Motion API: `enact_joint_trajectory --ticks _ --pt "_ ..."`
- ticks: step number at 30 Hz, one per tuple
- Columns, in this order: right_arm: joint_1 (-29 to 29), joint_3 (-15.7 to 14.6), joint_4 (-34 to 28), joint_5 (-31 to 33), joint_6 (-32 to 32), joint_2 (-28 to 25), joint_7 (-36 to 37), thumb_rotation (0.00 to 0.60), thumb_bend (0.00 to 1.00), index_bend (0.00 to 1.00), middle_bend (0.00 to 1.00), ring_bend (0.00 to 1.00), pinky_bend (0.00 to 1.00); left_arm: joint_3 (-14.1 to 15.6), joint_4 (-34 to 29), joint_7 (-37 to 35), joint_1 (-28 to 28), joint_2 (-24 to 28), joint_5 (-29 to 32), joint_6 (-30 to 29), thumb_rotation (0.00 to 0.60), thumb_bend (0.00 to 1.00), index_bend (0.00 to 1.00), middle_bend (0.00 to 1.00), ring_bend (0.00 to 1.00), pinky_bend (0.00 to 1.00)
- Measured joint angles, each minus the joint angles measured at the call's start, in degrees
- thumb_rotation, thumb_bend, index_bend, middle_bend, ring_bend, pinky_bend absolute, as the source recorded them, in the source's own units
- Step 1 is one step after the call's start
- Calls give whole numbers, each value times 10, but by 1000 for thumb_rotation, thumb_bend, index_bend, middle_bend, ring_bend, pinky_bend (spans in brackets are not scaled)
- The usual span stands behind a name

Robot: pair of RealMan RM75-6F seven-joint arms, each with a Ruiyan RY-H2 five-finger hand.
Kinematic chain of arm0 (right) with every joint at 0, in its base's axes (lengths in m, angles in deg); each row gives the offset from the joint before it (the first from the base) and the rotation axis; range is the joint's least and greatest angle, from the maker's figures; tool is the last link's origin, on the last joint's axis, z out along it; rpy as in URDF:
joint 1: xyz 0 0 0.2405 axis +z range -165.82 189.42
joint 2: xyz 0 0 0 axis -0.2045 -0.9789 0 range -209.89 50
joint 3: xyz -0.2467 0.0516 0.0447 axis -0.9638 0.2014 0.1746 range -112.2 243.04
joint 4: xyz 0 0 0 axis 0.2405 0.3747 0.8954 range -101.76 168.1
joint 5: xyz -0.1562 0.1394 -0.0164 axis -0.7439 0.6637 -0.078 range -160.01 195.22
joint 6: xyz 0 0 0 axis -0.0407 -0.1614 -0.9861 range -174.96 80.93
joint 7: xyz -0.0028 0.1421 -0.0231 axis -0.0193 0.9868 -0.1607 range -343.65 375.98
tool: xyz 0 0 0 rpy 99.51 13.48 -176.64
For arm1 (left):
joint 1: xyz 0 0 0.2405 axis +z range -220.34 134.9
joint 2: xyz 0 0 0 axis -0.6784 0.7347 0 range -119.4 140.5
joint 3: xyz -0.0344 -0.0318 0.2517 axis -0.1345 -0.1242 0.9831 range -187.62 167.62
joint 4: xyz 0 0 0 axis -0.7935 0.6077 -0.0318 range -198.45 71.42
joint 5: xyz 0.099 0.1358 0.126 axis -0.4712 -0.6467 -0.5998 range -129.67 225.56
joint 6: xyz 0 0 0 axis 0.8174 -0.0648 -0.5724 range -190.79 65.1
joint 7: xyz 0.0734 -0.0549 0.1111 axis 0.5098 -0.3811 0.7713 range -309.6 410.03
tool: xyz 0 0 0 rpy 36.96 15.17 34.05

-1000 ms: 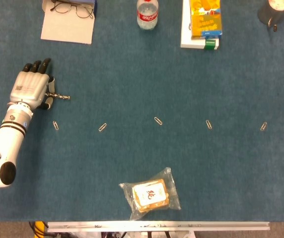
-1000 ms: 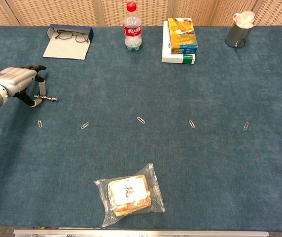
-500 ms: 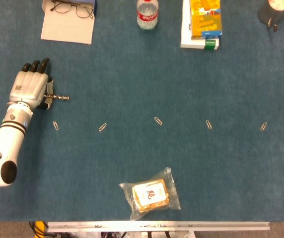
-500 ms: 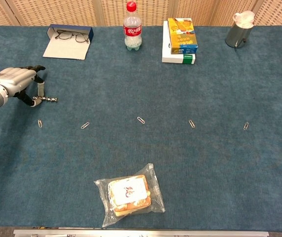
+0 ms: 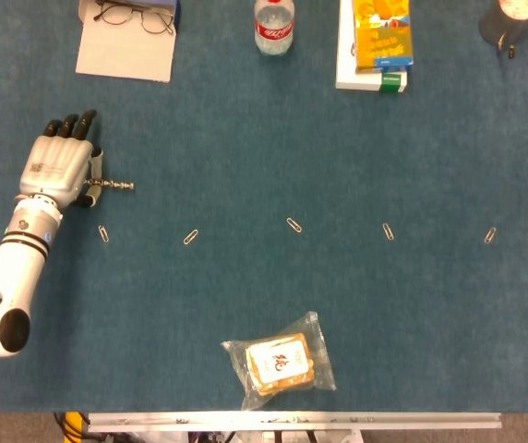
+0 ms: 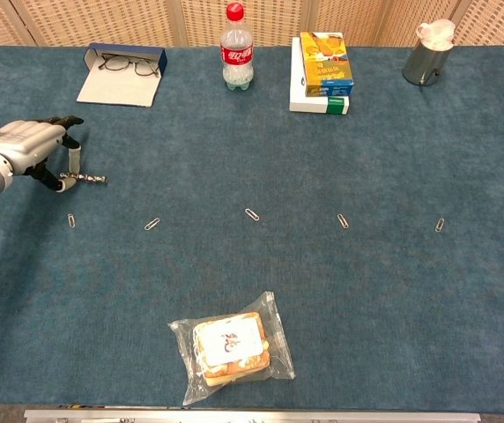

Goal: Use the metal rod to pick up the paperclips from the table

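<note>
Left hand [image 5: 58, 166] has its fingers [image 5: 90, 189] closed round the metal rod [image 6: 86, 178] at the far left of the bench [image 5: 246, 138], tip pointing right. All five paperclips, nearest one [image 5: 104, 233] just below it, sit untouched in a row, so basically nothing collected yet. Right hand's nowhere to be seen

head view overhead, chest view oblique, same table [image 5: 246, 138]
</note>
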State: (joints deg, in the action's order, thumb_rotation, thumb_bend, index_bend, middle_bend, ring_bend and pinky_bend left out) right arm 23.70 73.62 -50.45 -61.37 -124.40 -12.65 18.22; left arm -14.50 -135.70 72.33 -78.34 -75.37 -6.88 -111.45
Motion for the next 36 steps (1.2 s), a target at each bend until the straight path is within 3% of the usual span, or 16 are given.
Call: enact_joint_trajectory --ticks 19,36 --pt "-4 -5 -3 -7 -5 -1 2 600 572 409 351 261 228 30 -119 9 44 56 -78 -95 600 348 568 0 0 84" --pt "-8 -12 1 -17 -9 3 11 600 572 409 351 261 228 65 -117 30 96 60 -121 -148 600 348 570 0 0 85"
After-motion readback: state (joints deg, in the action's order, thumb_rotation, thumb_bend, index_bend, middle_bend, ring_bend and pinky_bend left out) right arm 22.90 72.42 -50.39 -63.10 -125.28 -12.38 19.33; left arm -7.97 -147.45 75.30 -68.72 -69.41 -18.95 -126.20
